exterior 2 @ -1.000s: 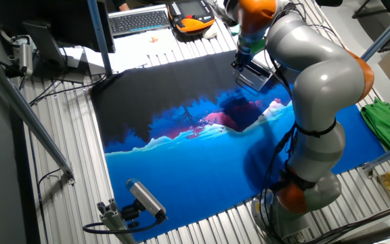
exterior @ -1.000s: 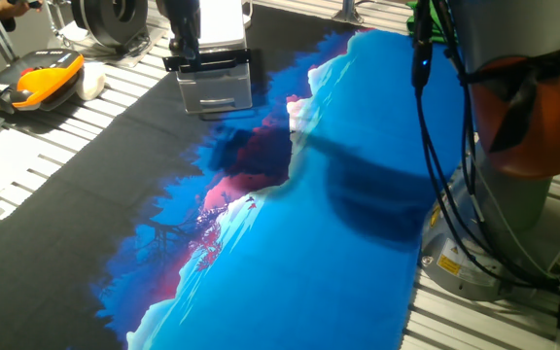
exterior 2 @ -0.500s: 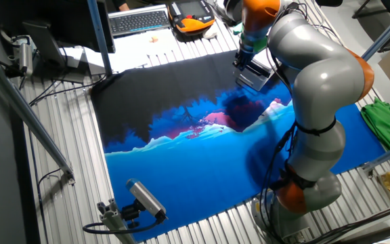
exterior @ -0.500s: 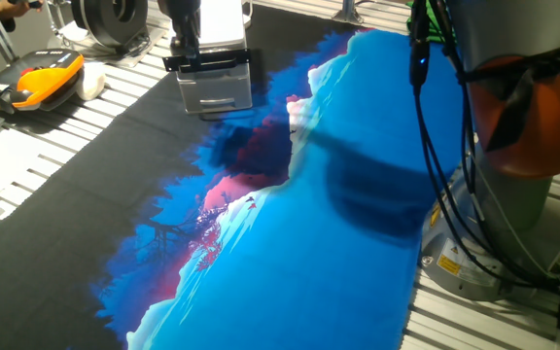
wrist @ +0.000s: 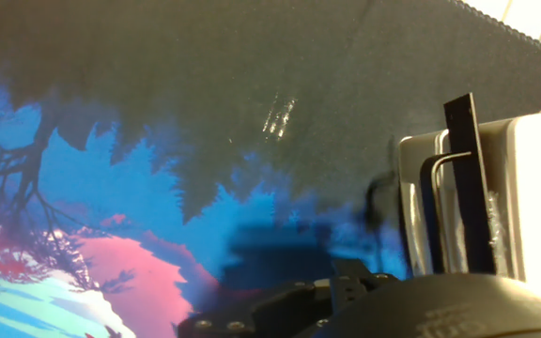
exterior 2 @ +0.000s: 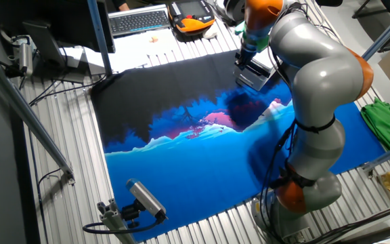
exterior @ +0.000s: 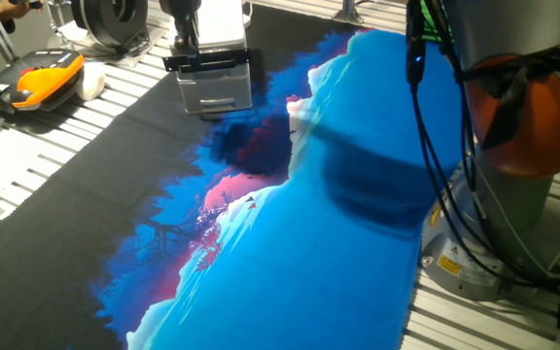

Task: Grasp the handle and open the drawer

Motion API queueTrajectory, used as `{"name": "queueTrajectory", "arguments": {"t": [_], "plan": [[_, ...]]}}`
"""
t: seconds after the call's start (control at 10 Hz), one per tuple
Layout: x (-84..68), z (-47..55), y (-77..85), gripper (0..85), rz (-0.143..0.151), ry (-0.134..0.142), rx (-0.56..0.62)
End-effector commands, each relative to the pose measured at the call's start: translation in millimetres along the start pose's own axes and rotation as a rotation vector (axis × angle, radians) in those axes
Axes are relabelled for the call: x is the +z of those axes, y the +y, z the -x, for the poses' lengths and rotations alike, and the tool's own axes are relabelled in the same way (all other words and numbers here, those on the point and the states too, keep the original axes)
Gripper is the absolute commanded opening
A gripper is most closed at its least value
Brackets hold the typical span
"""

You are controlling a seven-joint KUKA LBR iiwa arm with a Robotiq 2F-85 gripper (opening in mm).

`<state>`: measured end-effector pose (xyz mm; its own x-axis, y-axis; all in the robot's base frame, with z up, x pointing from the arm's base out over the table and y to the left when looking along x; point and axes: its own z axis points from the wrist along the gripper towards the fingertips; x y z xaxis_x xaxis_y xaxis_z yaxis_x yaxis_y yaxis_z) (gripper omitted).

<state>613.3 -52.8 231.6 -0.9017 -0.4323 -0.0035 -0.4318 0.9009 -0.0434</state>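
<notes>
The small white cabinet (exterior: pixel 224 24) stands at the far end of the printed mat, and its grey-fronted drawer (exterior: pixel 217 94) looks pushed in. The black handle (exterior: pixel 212 60) runs across the front. My gripper (exterior: pixel 185 49) comes down from above at the handle's left end, and its dark fingers reach the bar. Whether they clamp it does not show. In the other fixed view the gripper (exterior 2: pixel 242 62) sits at the cabinet (exterior 2: pixel 257 79) under my wrist. The hand view has the handle (wrist: pixel 465 169) upright at the right edge against the white cabinet (wrist: pixel 538 188). My fingertips are out of that frame.
A blue, pink and black mat (exterior: pixel 309 243) covers the table. An orange-and-black case (exterior: pixel 32 80) and a white lump (exterior: pixel 92 81) lie at the far left. A keyboard (exterior 2: pixel 139 20) sits behind. My arm's base and cables (exterior: pixel 523 194) stand at the right, near a green cloth (exterior 2: pixel 384 118).
My wrist has hardly moved in the other fixed view. The gripper stays at the handle and the drawer has not visibly moved.
</notes>
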Motion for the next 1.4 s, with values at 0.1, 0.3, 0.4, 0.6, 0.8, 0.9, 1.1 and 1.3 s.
{"name": "queueTrajectory", "arguments": {"t": [0.1, 0.3, 0.4, 0.6, 0.8, 0.9, 1.1, 1.3], "plan": [[-1.2, 0.2, -4.3, 0.0, 0.001, 0.002, -0.001], [-2.3, 0.8, -7.5, 0.0, -0.007, 0.006, -0.002], [-0.8, 1.5, -9.8, 0.0, -0.011, 0.007, -0.002], [4.0, 1.8, -14.6, 0.0, -0.017, 0.008, 0.006], [5.4, 1.5, -22.3, 0.0, -0.013, 0.006, -0.002], [6.3, 2.4, -26.2, 0.0, -0.013, 0.005, -0.002], [9.2, 5.8, -29.0, 0.0, -0.013, 0.002, -0.002], [10.9, 7.2, -30.1, 0.0, -0.016, -0.001, -0.001]]}}
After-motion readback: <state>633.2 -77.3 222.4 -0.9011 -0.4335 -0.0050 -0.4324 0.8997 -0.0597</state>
